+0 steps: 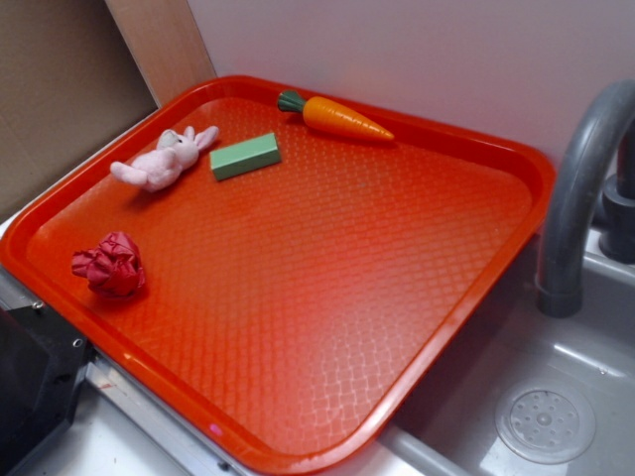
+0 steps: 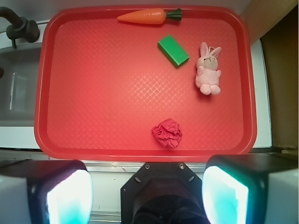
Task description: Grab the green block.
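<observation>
The green block (image 1: 245, 156) is a small flat mint-green bar lying on the red tray (image 1: 327, 327) near its far left corner, between the pink plush bunny (image 1: 164, 159) and the carrot (image 1: 332, 116). In the wrist view the green block (image 2: 173, 50) lies at the upper middle, left of the bunny (image 2: 208, 74). My gripper (image 2: 147, 196) is high above the tray's near edge, well away from the block. Its jaws stand wide apart and hold nothing. The gripper does not show in the exterior view.
A crumpled red cloth (image 1: 109, 265) lies at the tray's near left; it also shows in the wrist view (image 2: 167, 132). A grey faucet (image 1: 580, 188) and sink drain (image 1: 544, 421) are on the right. A wall stands behind the tray.
</observation>
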Controlling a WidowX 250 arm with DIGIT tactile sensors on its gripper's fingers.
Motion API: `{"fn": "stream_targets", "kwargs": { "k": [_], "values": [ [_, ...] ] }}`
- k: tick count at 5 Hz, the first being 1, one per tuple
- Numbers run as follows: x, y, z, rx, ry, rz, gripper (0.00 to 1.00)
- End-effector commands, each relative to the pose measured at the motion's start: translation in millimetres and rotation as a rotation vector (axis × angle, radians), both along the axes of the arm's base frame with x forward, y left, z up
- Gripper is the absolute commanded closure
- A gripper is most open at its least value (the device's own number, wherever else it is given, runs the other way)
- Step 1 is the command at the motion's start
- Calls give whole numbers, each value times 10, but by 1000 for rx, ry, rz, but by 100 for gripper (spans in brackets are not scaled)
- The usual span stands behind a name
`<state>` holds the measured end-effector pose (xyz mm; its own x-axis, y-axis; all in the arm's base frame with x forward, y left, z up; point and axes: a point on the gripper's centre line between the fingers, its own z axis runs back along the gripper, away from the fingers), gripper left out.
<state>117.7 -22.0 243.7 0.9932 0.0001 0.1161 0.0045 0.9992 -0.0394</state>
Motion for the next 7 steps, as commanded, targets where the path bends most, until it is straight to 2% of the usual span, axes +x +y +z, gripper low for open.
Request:
{"fn": "stream_targets", "kwargs": {
  "k": [1,2,4,5,6,7],
  "values": [
    [0,0,0,0,0,0,0],
    [222,29,-137,22,-75,-40,0],
    [725,78,-532,105,-246,-145,0],
    [1055,191,-858,135,-313,-242,0],
    [1408,272,-1170,97,-261,-375,0],
    [1591,324,-1457,57,-189,-433,0]
  ]
}}
